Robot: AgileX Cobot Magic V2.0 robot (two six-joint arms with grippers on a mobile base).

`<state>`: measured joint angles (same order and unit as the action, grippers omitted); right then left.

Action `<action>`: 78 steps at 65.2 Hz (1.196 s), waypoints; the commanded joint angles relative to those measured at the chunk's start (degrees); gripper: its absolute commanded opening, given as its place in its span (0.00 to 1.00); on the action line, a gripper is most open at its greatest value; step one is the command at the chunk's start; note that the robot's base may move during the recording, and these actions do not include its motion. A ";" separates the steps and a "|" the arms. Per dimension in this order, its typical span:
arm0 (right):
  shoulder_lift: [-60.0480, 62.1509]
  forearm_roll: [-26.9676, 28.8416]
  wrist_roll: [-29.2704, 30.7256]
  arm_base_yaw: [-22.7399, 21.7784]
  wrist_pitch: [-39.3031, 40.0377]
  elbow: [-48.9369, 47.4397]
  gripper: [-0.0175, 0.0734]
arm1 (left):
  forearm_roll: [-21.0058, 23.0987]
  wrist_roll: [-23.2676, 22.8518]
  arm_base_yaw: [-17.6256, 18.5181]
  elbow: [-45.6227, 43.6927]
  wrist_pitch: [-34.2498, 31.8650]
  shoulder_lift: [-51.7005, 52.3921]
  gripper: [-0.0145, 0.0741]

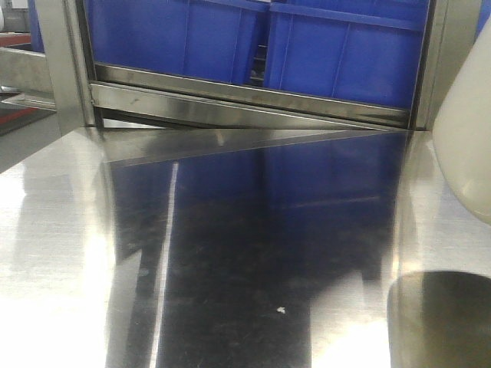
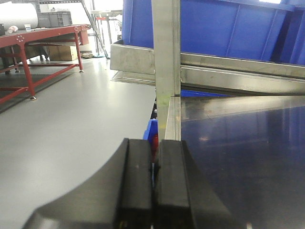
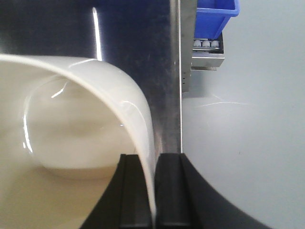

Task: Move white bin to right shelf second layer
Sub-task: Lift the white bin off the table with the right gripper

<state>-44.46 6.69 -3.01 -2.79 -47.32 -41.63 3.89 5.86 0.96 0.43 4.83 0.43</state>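
Observation:
The white bin (image 3: 71,124) fills the left of the right wrist view, glossy and empty inside. Its rim runs down between the two black fingers of my right gripper (image 3: 153,191), which is shut on that rim. In the front view the bin's outer wall (image 1: 468,123) shows at the right edge, raised above the steel shelf surface (image 1: 253,230), with its shadow below. At the bottom of the left wrist view, my left gripper (image 2: 153,176) is shut with nothing between its pads. It hangs by the shelf's left front corner post (image 2: 167,67).
Blue ribbed crates (image 1: 307,42) sit on the shelf layer behind a steel rail (image 1: 245,96). A smaller blue crate (image 3: 214,14) shows on a lower level at the shelf's right side. Grey floor and a red workbench (image 2: 38,43) lie to the left.

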 commanded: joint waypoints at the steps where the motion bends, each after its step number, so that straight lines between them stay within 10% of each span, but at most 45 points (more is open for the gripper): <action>1: 0.57 0.78 0.34 -0.31 3.98 -1.61 0.25 | 0.35 -0.15 0.01 2.11 -4.83 0.75 0.26; 78: 0.57 0.78 0.34 -0.31 3.98 -1.61 0.25 | 0.35 -0.15 0.01 2.11 -4.83 0.75 0.26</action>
<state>-44.46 6.69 -3.01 -2.79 -47.34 -41.63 3.89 5.86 0.96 0.43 4.83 0.43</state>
